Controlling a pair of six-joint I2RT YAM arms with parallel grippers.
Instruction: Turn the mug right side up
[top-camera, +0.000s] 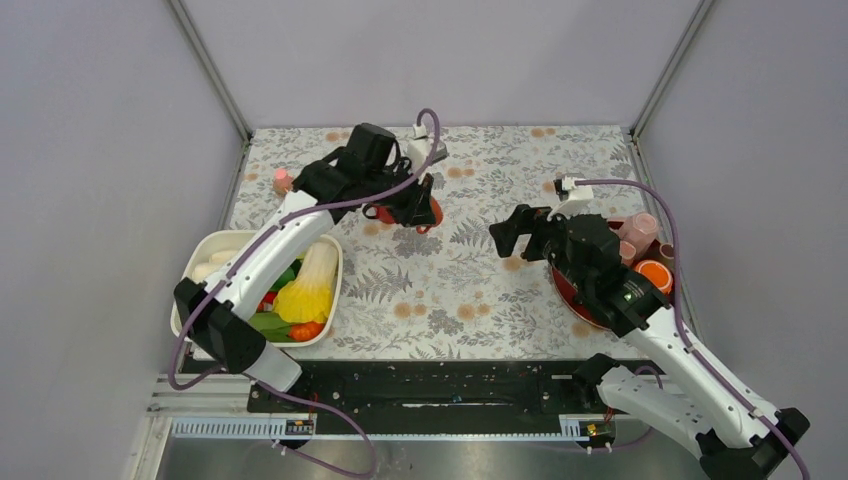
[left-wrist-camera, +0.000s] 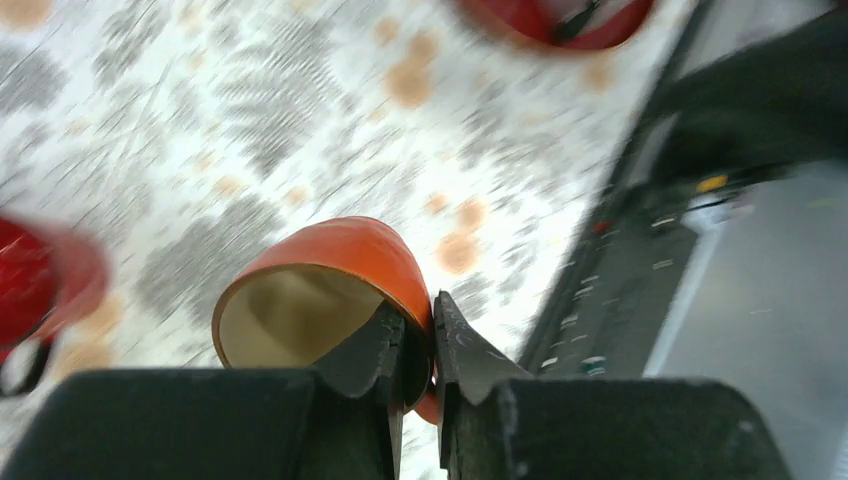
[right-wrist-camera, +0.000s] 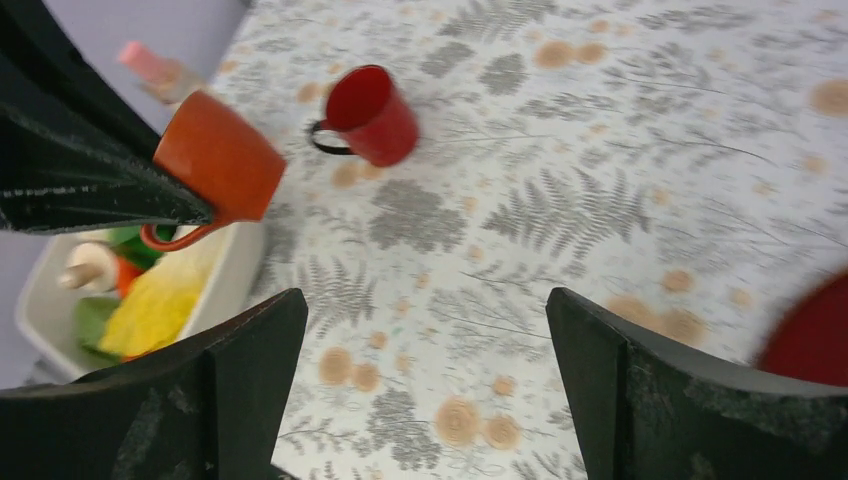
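Two fingers of the left gripper (left-wrist-camera: 418, 325) clamp the orange mug (left-wrist-camera: 340, 250) by its rim, tilted above the far table (top-camera: 480, 290), so we can rotate it upright; the right gripper (right-wrist-camera: 425, 310) hangs wide open, empty.

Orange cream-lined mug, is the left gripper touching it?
Touching. Left wrist view shows the left gripper pinching the orange cream-lined mug, one finger inside.

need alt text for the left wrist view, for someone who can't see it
The left gripper pinches the rim of an orange mug, its cream inside facing the camera. Behind it lie a blurred floral tablecloth and, on the right, a black rail.
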